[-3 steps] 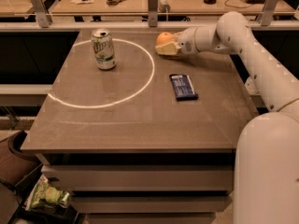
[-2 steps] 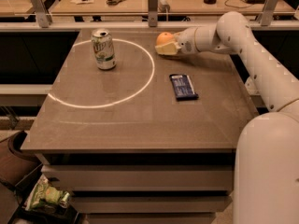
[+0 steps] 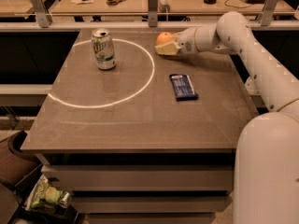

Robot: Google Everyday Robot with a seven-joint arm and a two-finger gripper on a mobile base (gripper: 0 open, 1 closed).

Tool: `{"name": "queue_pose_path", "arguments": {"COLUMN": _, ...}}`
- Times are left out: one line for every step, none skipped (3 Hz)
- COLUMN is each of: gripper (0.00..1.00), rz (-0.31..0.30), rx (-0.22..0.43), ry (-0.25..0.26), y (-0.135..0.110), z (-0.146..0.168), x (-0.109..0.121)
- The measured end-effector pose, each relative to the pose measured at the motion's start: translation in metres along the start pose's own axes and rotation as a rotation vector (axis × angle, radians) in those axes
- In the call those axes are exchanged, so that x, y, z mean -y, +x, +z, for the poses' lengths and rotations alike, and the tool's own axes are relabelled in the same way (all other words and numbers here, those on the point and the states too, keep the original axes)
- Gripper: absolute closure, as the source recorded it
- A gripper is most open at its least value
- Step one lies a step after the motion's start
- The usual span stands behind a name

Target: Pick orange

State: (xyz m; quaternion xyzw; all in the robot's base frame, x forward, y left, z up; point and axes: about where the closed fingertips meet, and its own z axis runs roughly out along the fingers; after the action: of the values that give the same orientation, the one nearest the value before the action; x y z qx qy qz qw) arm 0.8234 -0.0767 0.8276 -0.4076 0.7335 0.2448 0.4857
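The orange [image 3: 164, 37] is a small round fruit at the far middle of the table, just outside the white circle painted on the top. My gripper [image 3: 167, 46] reaches in from the right on the white arm [image 3: 243, 36]. Its cream fingers [image 3: 167, 49] close against the orange, which rests low at the table surface. The near underside of the orange is hidden by the fingers.
A green soda can [image 3: 103, 49] stands upright at the far left inside the circle. A dark blue snack bar [image 3: 183, 86] lies flat right of centre. The brown table [image 3: 126, 125] has a rail and another desk behind it. A crumpled bag [image 3: 46, 197] lies on the floor at lower left.
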Motion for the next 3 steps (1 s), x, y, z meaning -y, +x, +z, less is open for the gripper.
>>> {"name": "queue_pose_path", "arguments": {"gripper": 1.0, "rz": 0.0, "rx": 0.0, "ry": 0.0, "y": -0.0001, "z": 0.0, "x": 0.0}}
{"name": "queue_pose_path", "arguments": {"gripper": 1.0, "rz": 0.0, "rx": 0.0, "ry": 0.0, "y": -0.0002, "z": -0.0001, "x": 0.0}}
{"name": "queue_pose_path", "arguments": {"gripper": 1.0, "rz": 0.0, "rx": 0.0, "ry": 0.0, "y": -0.0002, "z": 0.0, "x": -0.0001}}
